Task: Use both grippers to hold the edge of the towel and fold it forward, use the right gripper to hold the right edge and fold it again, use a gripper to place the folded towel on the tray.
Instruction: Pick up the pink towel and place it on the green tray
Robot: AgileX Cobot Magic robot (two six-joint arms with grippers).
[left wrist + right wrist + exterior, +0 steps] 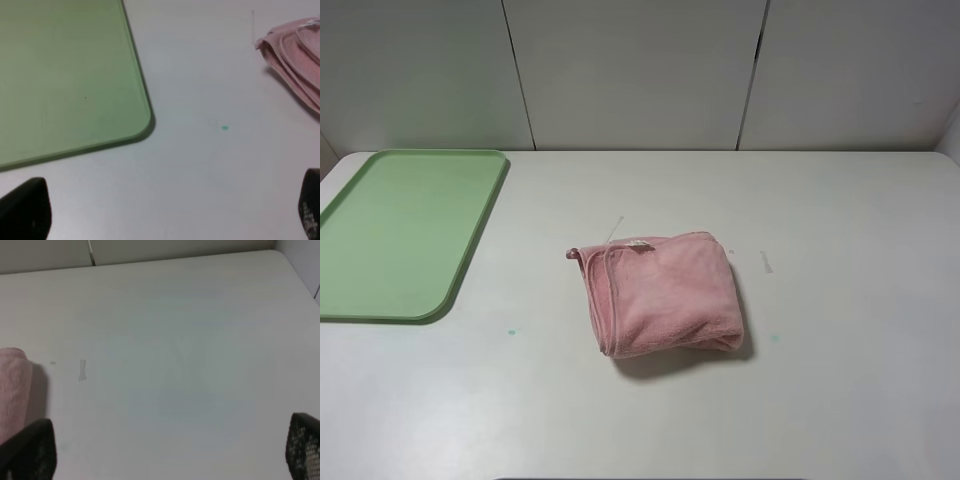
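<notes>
- The left gripper [167,214] is hanging over the near worktop [840,400], its fingers spread wide with nothing between them. It is sitting outside the exterior view.
- The right gripper [165,450] is likewise standing wide apart and empty over bare worktop.
- The pink towel [665,292] is lying mid-worktop as a folded, roughly square bundle, touching neither gripper. It is turning its layered edges toward the left gripper and its rounded fold toward the right one.
- The green tray [405,230] is sitting well apart from the towel, further back on the left arm's side.
- Judging by the folds, only the placing is remaining. That carry is running leftward and away, so the left gripper is looking better placed.
</notes>
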